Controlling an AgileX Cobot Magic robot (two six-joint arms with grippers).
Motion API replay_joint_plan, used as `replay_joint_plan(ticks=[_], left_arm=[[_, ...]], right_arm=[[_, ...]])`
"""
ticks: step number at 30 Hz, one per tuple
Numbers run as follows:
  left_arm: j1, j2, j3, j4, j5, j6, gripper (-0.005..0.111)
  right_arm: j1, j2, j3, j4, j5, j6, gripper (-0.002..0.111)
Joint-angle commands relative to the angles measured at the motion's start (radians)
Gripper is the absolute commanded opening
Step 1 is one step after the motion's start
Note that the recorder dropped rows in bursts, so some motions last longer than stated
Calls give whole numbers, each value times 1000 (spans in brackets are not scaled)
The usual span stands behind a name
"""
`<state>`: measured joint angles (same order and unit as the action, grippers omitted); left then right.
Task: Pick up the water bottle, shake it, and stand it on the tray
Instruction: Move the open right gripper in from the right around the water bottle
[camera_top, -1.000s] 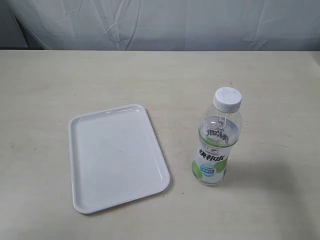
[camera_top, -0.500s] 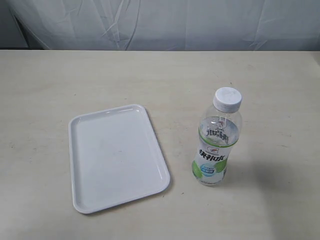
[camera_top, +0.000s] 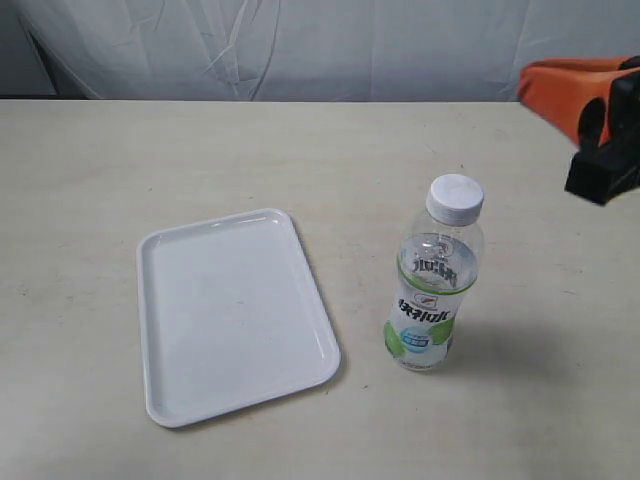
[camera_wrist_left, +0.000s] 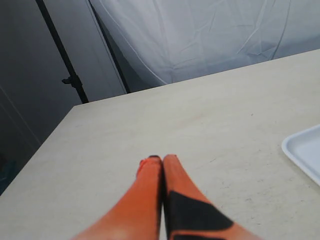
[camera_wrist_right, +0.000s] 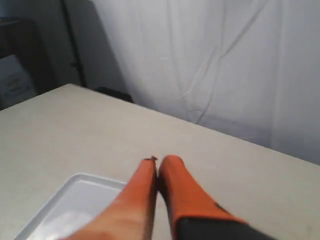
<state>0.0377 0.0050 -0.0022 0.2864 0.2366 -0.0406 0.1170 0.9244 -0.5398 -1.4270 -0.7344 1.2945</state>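
Water bottle (camera_top: 435, 290), clear plastic, stands beside glossy round-cornered tray (camera_top: 235, 315).

Both closed — left pincer (camera_wrist_left: 162, 159) and right pincer (camera_wrist_right: 159, 161), tips touching.

White, green and orange on a beige worktop (camera_top: 300, 150).
Clear bottle (camera_top: 436, 288) with white cap (camera_top: 455, 198), green-and-white label (camera_top: 422, 318) bearing dark characters and a blue patch; white tray (camera_top: 235, 310); left fingers (camera_wrist_left: 150, 187) and right fingers (camera_wrist_right: 175, 192) orange with black.
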Motion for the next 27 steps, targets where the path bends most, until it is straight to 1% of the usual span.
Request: replay_joint_plan(ticks=[1,2,3,4,5,7,8,11,16,19,24,27], left_arm=[[0,-5,2,2,3,-5,0],[0,-5,2,2,3,-5,0],[0,-5,2,2,3,-5,0],[0,-5,2,2,3,-5,0],[0,-5,2,2,3,-5,0],[0,-5,2,2,3,-5,0],[0,-5,2,2,3,-5,0],[0,-5,2,2,3,-3,0],[0,-5,2,2,3,-3,0],[0,-5,2,2,3,-3,0],[0,-5,2,2,3,-5,0],[0,-5,2,2,3,-5,0]], right_arm=[[4,11,-8,-123,-250,-53,66],[6,11,-8,-196,-294,-34,85],[13,11,-8,-225,-296,-23,90],[28,11,-4,-250,-289,-20,91],[35,11,-4,-258,-285,-20,90],[55,11,-4,-313,-205,-13,89],[57,11,-2,-317,-125,17,89],[57,11,-2,-317,-42,43,89],[58,32,6,-310,-68,48,89],[72,72,28,-274,-44,41,89],[113,165,33,-248,-26,31,89],[142,224,33,-231,-19,-26,89]])
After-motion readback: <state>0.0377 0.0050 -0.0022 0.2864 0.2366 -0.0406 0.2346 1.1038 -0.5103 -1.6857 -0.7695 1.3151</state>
